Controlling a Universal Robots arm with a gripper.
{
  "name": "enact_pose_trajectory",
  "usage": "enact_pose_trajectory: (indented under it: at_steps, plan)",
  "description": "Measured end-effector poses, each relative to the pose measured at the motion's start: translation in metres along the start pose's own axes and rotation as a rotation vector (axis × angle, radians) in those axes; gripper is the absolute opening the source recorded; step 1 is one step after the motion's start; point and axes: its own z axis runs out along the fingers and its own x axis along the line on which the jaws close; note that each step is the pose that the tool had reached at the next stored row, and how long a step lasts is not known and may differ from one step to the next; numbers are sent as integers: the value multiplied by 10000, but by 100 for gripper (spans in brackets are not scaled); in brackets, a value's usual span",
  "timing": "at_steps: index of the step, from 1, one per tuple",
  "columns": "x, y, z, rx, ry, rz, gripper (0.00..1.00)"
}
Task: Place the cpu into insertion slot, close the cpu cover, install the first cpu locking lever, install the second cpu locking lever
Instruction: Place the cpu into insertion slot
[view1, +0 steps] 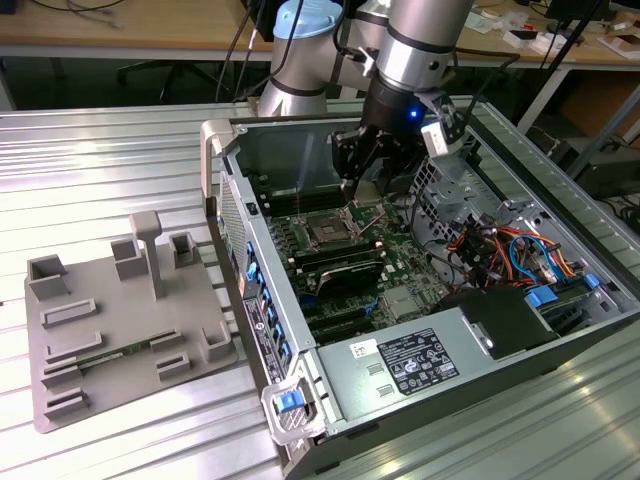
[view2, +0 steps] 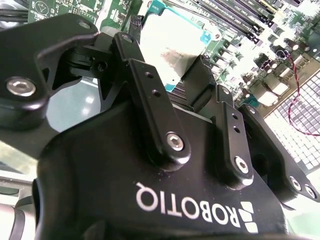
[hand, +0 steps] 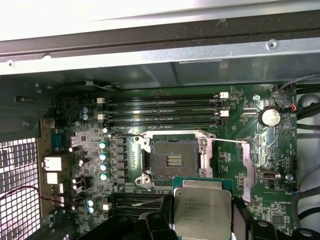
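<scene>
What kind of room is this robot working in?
Probably a robotics lab: a robot arm reaches into an open computer case on a ribbed metal table, with cluttered workbenches behind.

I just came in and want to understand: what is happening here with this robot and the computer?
A robot arm reaches into an open desktop computer case. Its gripper has the jaws closed on the cpu and holds it above the motherboard, close to the socket. The insertion slot lies open and empty, so the chip is not yet seated.
</scene>
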Motion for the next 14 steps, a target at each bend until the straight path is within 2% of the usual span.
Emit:
enact_pose_trajectory:
  at_steps: [14]
  plan:
    - [0, 2, 29, 5, 0, 0, 55]
